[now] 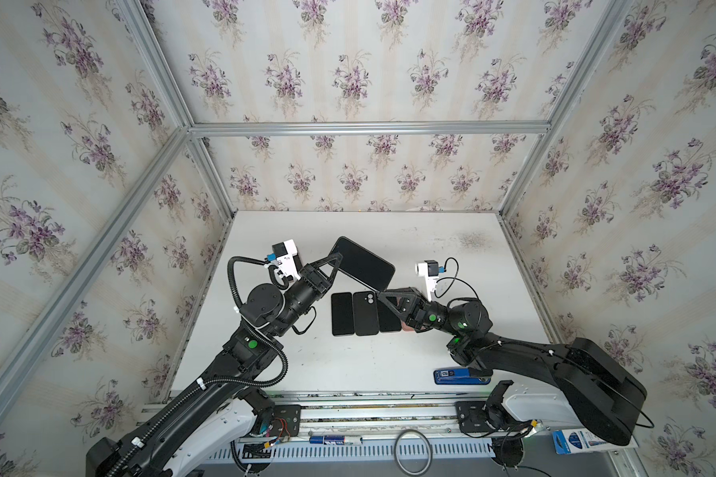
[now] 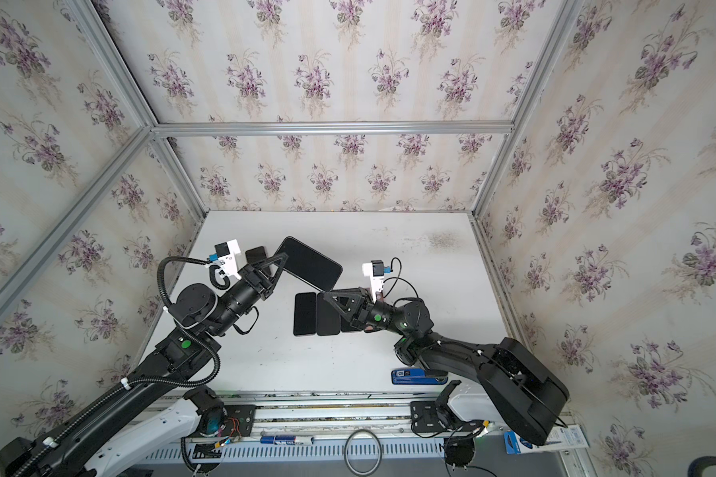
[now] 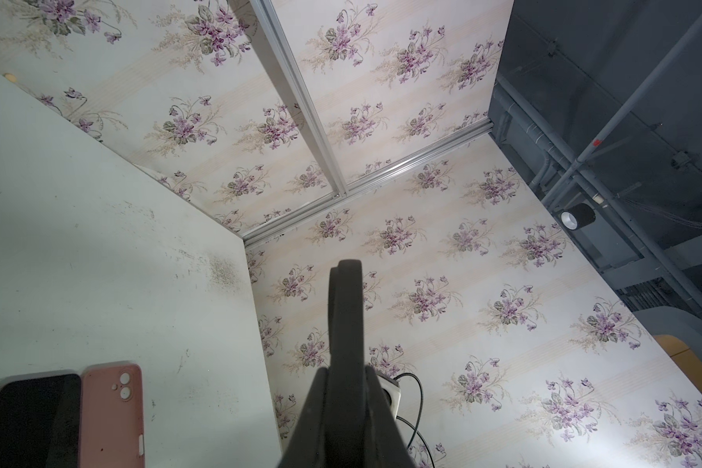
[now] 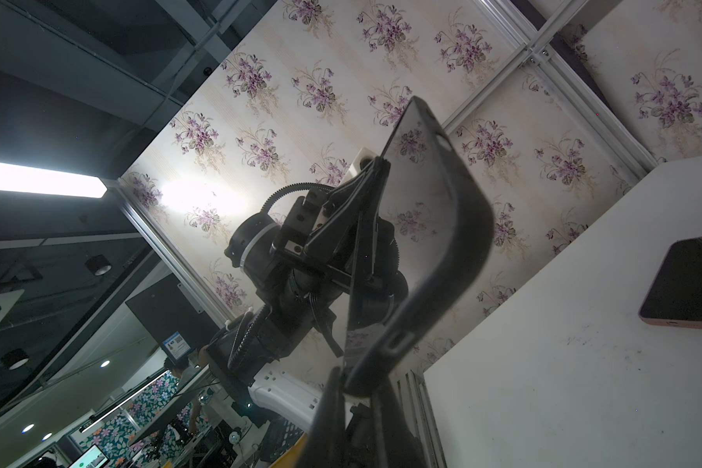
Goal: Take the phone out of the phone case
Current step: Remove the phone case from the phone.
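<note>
In right wrist view: case port

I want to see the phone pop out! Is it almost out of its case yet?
Not quite. Done: the glossy black phone is up off the white table, clamped in the left end effector. In hand: the right end effector pinches a bottom corner of its soft black case, which bows away from the screen there. Left: the case's other end hugs the phone and needs peeling off.
</note>
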Robot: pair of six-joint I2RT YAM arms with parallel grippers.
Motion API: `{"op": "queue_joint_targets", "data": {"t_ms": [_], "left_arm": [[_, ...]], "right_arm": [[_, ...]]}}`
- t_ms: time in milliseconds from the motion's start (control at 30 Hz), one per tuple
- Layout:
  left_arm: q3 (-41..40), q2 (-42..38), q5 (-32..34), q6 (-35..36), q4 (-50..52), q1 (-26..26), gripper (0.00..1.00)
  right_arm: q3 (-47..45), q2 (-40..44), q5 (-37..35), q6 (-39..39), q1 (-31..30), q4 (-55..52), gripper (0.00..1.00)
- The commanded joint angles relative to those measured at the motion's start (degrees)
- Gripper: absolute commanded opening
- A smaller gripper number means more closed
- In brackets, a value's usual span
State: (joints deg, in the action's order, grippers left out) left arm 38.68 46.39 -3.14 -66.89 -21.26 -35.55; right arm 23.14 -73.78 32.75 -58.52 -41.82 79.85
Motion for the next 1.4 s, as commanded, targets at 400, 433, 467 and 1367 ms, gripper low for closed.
{"op": "queue_joint_targets", "data": {"t_ms": [400, 433, 467, 1367], "left_arm": [[7.01, 4.32, -9.52, -2.92, 1.58, 0.21, 0.0], [7.42, 4.48, -9.92, -2.62, 2.01, 0.22, 0.0], [7.93, 4.58, -10.05, -2.14, 2.62, 0.29, 0.0], [18.2, 6.95, -38.79, 33.38, 20.85, 11.38, 0.0]], "right_arm": [[-2.12, -3.33, 5.32, 36.04, -0.01, -9.0, 0.0], [-1.74, -2.22, 3.97, 38.62, 0.01, -12.23, 0.0], [-1.01, -0.74, 2.27, 41.42, -0.01, -16.59, 0.0], [-0.27, 39.9, -19.54, 56.26, 0.54, -68.16, 0.82]]}}
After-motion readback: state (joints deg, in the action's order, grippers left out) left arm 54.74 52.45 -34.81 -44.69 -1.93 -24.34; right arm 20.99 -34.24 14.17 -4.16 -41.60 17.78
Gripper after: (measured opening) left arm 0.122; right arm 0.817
